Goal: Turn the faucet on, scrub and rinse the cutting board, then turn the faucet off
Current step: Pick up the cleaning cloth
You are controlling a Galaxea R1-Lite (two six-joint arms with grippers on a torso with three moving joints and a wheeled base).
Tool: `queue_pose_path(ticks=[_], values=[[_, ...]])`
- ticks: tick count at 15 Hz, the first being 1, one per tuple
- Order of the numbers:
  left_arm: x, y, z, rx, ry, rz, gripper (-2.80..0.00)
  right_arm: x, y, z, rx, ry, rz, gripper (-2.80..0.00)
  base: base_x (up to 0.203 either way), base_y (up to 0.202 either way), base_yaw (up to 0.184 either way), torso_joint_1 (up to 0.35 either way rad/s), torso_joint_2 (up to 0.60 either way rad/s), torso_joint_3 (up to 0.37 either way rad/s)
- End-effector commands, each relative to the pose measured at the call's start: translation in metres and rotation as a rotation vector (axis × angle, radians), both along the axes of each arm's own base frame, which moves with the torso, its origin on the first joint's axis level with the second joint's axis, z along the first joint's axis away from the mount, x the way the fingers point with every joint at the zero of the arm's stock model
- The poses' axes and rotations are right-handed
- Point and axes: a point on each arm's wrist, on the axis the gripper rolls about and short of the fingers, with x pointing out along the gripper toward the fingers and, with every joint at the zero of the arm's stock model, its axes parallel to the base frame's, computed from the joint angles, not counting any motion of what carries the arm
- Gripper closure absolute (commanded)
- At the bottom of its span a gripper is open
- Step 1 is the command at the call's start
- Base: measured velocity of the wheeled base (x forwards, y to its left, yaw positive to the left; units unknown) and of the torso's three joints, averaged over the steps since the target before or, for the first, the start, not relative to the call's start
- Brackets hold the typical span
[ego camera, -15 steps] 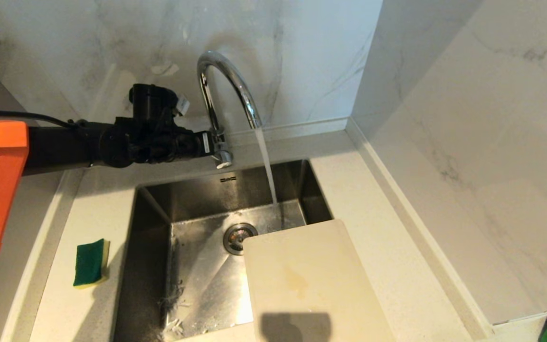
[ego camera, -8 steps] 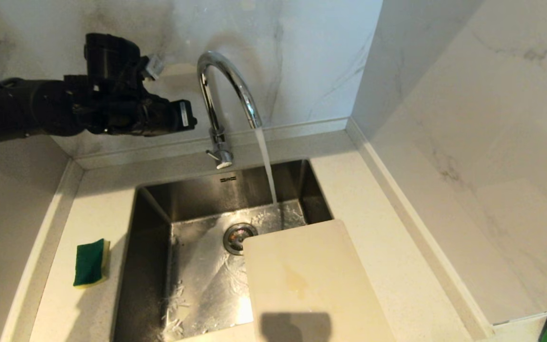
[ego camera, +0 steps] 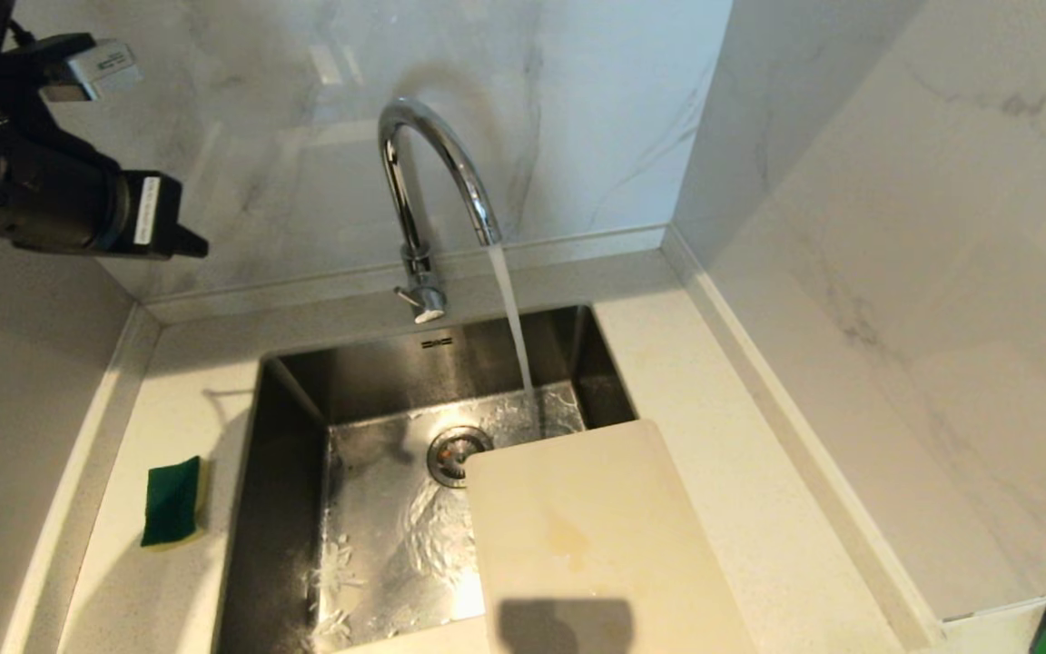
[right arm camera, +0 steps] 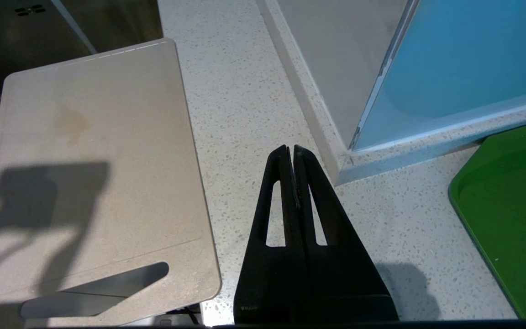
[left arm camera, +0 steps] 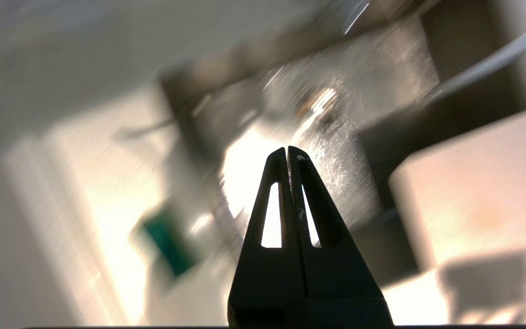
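1. Head view: water runs from the chrome faucet into the steel sink. The cream cutting board lies across the sink's right edge and the counter. A green sponge sits on the left. The left tool hangs high at left.
2. Left wrist view: left tool closed, empty, above the sink.
3. Right wrist view: right tool closed, empty, over the counter beside the board; a green tray nearby.

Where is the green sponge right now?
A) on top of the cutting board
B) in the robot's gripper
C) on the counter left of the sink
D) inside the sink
C: the green sponge lies flat on the counter beside the left rim of the sink, away from the cutting board and untouched by any gripper.
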Motion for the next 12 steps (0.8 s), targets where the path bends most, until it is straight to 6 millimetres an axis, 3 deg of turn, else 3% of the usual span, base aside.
queue_pose_path(ticks=[1, 9, 12], values=[[-0.037, 0.015, 0.009, 0.026, -0.047, 0.053, 0.00, 0.000, 0.000, 0.000, 0.000, 0.000, 0.000, 0.00, 0.000, 0.000, 0.000, 0.000, 0.00, 0.000], [-0.067, 0.033, -0.037, 0.117, 0.030, 0.164, 0.00, 0.000, 0.000, 0.000, 0.001, 0.000, 0.000, 0.00, 0.000, 0.000, 0.000, 0.000, 0.00, 0.000], [-0.063, 0.062, -0.061, 0.086, 0.106, 0.261, 0.00, 0.000, 0.000, 0.000, 0.000, 0.000, 0.000, 0.00, 0.000, 0.000, 0.000, 0.000, 0.00, 0.000]])
